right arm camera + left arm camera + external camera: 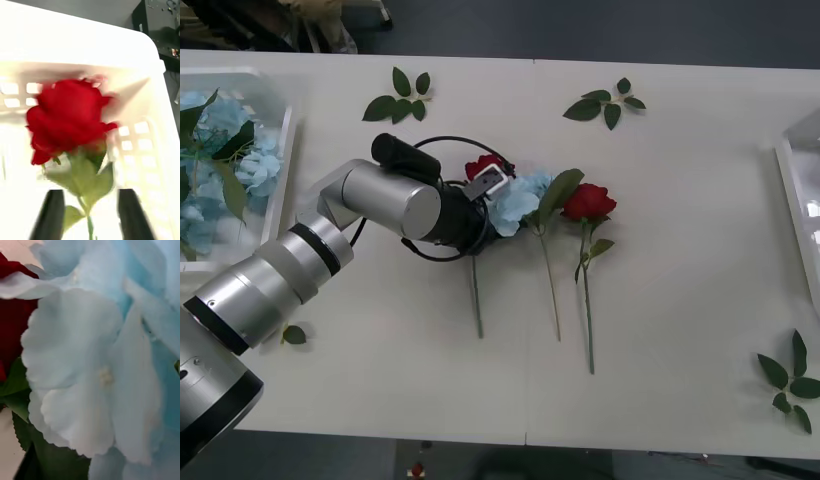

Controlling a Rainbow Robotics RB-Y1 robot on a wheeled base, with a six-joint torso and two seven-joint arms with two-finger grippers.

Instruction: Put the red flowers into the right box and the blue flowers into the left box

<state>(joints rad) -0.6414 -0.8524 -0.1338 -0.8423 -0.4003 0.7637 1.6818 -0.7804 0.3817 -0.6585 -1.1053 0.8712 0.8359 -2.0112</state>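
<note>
A pale-blue flower (515,200) lies on the table between two red roses: one (480,166) touching its far-left side, one (588,203) just to its right, all stems pointing toward the robot. More blue flowers (225,150) lie in the left box (285,150). Another red rose (67,116) hangs over the right box (150,56).

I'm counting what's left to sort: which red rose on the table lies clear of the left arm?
The deep-red rose right of the pale-blue flower, its long stem fully exposed; the other red rose is half hidden by the left gripper.
</note>
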